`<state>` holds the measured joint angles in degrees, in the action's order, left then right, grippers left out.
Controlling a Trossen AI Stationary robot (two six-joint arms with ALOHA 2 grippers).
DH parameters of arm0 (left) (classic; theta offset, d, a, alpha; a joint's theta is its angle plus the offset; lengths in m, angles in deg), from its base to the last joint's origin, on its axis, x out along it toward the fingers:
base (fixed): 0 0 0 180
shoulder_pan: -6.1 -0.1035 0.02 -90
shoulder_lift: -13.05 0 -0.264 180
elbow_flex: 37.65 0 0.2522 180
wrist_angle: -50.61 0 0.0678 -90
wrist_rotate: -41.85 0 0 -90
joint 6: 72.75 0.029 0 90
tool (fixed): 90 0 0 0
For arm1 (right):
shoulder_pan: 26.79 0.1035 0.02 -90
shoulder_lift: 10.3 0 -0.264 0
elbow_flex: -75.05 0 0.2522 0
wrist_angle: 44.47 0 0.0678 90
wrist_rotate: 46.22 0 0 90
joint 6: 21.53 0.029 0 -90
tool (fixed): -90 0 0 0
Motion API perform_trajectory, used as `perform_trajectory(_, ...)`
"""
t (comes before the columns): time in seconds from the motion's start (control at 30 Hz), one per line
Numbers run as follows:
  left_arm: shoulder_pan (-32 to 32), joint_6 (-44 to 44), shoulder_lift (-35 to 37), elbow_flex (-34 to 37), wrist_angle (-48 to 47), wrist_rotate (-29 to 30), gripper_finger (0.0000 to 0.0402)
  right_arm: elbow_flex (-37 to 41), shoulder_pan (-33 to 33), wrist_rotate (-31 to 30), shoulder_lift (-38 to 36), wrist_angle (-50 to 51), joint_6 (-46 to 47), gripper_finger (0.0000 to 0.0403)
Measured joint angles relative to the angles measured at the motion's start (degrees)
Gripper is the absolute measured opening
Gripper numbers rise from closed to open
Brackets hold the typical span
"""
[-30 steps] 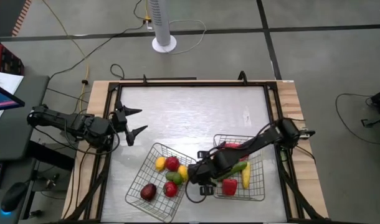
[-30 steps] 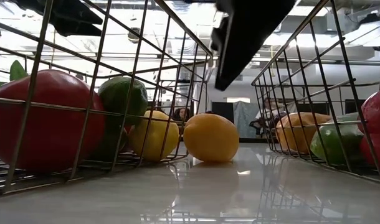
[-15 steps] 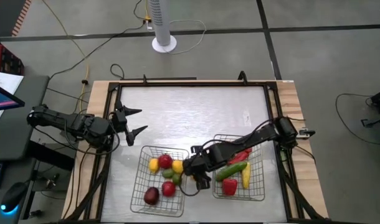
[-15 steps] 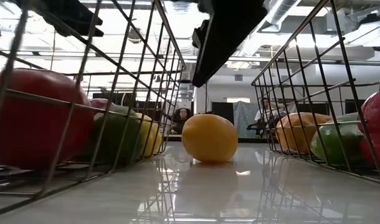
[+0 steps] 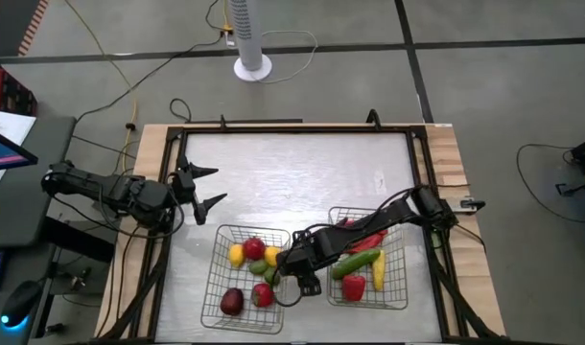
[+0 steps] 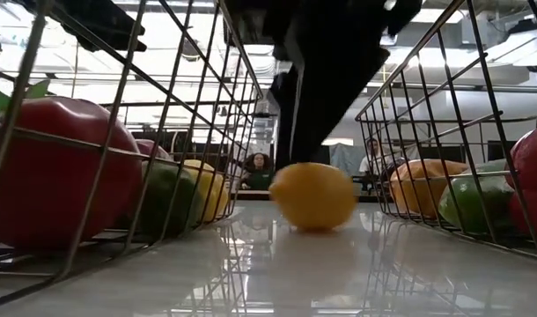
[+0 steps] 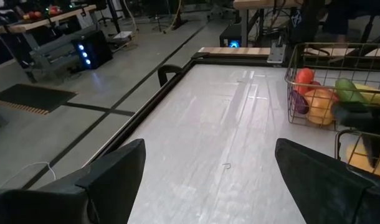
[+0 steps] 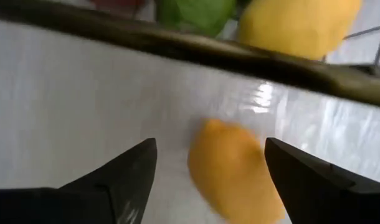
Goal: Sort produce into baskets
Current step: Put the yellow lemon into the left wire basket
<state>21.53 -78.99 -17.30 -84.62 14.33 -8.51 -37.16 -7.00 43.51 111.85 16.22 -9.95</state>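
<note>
Two silver wire baskets stand at the table's near side. The left basket [image 5: 216, 278] holds red, yellow, green and maroon round pieces. The right basket [image 5: 401, 278] holds a green cucumber [image 5: 358, 261], red pieces and a yellow piece. A yellow-orange lemon [image 6: 314, 195] lies on the table between them, close to the left basket's wall. My right gripper [image 5: 294, 268] is open just above the lemon [image 8: 233, 171], one finger on either side. My left gripper [image 5: 206, 188] is open and empty at the table's left edge. My right gripper comes down at the lemon from above, slanting toward the table's left, with its fingers [image 8: 134, 174] on either side of the lemon, which lies on the table. I cannot tell whether a finger touches the lemon.
The left basket's wire rim [image 8: 240, 59] runs just beyond the lemon, with another yellow piece [image 8: 296, 25] behind it. The gap between the two baskets is narrow. The table's far half [image 5: 302, 172] is bare. A raised dark frame [image 5: 422, 172] runs round the table.
My right gripper has gone toward the table's left and lower, over the lemon. The left basket has turned from skew to square with the table. The lemon has shifted slightly on the table.
</note>
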Motion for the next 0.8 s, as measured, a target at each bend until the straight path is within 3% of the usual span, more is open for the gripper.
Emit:
perform_trajectory(0.37, 0.0, 0.5, 0.0, 0.0, -0.2, 0.0, 0.0345, -1.7, 0.0, -1.3, 5.5, 8.5, -3.0, 0.0313)
perform_trajectory(0.8, 0.0, 0.4, 0.0, 0.0, -0.3, 0.0, 0.0345, -4.2, -0.5, -3.2, 4.0, 9.5, -2.1, 0.0295)
